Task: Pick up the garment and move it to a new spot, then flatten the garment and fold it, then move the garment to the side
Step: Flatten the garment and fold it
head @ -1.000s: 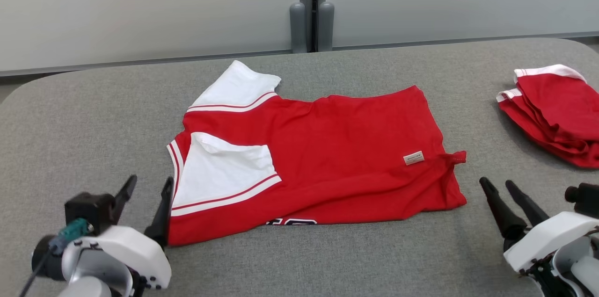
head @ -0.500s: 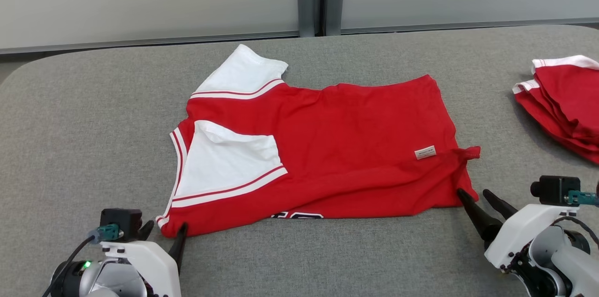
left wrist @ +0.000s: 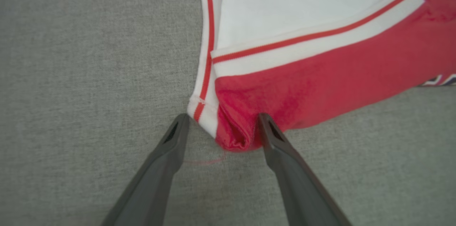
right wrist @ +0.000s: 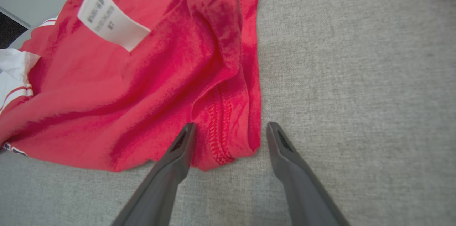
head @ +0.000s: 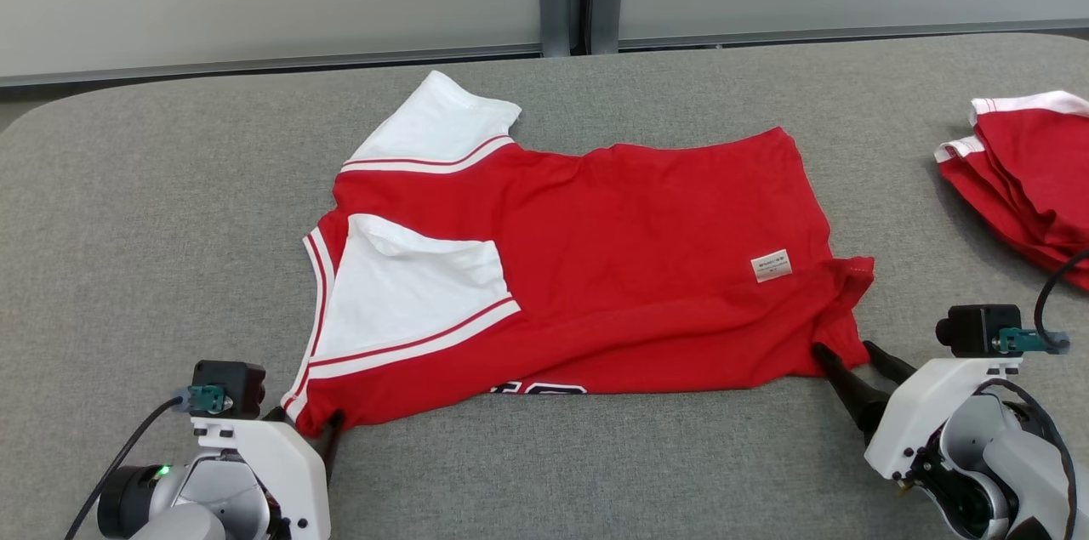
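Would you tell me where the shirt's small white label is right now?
In the head view, the white label lies on the red shirt toward its right end, near the right gripper.

You have bare surface (head: 153,225) free to the left of and behind your left claw (left wrist: 222,117), and more to the right of your right claw (right wrist: 231,125) as far as the folded red pile (head: 1029,174) farther out, while corners of the garment (head: 595,251) sit inside each claw's gap and block the way ahead.
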Available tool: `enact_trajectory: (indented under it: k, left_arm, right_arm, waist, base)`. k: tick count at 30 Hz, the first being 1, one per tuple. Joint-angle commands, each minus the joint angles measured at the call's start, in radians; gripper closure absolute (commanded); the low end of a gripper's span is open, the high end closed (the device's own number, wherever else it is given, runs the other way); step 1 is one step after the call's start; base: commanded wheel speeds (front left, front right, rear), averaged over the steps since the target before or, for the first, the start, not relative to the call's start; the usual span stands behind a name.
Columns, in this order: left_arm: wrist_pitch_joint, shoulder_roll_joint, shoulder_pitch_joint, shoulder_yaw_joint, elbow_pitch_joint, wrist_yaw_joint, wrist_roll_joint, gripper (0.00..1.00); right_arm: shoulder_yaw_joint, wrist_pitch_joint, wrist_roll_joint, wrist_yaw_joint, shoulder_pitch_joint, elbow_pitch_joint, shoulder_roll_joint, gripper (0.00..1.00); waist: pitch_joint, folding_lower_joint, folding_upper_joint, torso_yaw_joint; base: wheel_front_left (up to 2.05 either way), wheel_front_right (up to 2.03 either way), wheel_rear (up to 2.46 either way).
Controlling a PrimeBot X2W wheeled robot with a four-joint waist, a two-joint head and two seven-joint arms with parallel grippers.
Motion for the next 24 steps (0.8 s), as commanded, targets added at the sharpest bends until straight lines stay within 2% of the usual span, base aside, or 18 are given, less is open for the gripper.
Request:
enact_trajectory:
  k: [1,2,3,4,5,6,8,9,17,24]
  left_arm:
    - [0.005,0.000,-0.018,-0.001,0.007,-0.005,-0.005,0.13]
    - [0.006,-0.002,-0.019,-0.002,0.012,-0.010,-0.009,0.30]
    - [0.011,-0.005,-0.020,-0.003,0.018,-0.013,-0.014,0.53]
    - [0.013,-0.007,-0.020,-0.004,0.023,-0.016,-0.014,0.63]
    - [0.013,-0.009,-0.021,-0.005,0.029,-0.020,-0.016,0.80]
    - [0.011,-0.011,-0.022,-0.005,0.035,-0.023,-0.019,1.00]
    - [0.003,-0.015,-0.023,-0.003,0.044,-0.030,-0.024,1.00]
    - [0.003,-0.017,-0.022,-0.005,0.050,-0.036,-0.025,1.00]
    - [-0.015,-0.014,-0.016,0.000,0.065,-0.051,-0.029,1.00]
    - [0.002,0.025,0.034,-0.001,0.005,-0.031,-0.039,1.00]
  right_arm:
    - [0.007,0.010,-0.006,0.001,0.000,0.011,0.006,0.00]
    - [0.008,0.012,-0.008,0.001,-0.001,0.015,0.007,0.00]
    - [0.010,0.017,-0.011,0.000,-0.004,0.020,0.008,0.06]
    - [0.011,0.019,-0.014,0.001,-0.006,0.025,0.010,0.22]
    - [0.011,0.023,-0.015,0.000,-0.007,0.030,0.012,0.47]
    - [0.012,0.025,-0.015,0.001,-0.007,0.034,0.014,0.55]
    - [0.014,0.032,-0.018,0.001,-0.008,0.044,0.015,0.73]
    - [0.014,0.032,-0.021,0.001,-0.009,0.049,0.015,1.00]
    - [0.008,0.003,-0.030,0.000,-0.014,0.045,0.008,1.00]
    - [-0.003,0.012,0.008,0.001,0.040,-0.022,-0.046,1.00]
  waist:
    - [0.000,0.0000,0.0000,-0.001]
    - [-0.001,0.0000,0.0000,-0.001]
    - [-0.002,0.0000,0.0000,-0.001]
    - [-0.003,0.0000,0.0000,-0.001]
    - [-0.004,0.0000,0.0000,-0.001]
    - [-0.005,0.0000,0.0000,0.000]
    - [-0.008,0.0000,0.0000,0.001]
    - [-0.010,0.0000,0.0000,0.002]
    - [-0.028,0.0000,0.0000,0.005]
    - [-0.075,0.0000,0.0000,0.003]
  base:
    - [0.00,0.00,0.00]
    - [0.00,0.00,0.00]
    - [0.00,0.00,0.00]
    - [0.00,0.00,0.00]
    - [0.00,0.00,0.00]
    - [0.00,0.00,0.00]
    - [0.00,0.00,0.00]
    - [0.00,0.00,0.00]
    - [0.00,0.00,0.00]
    - [0.00,0.00,0.00]
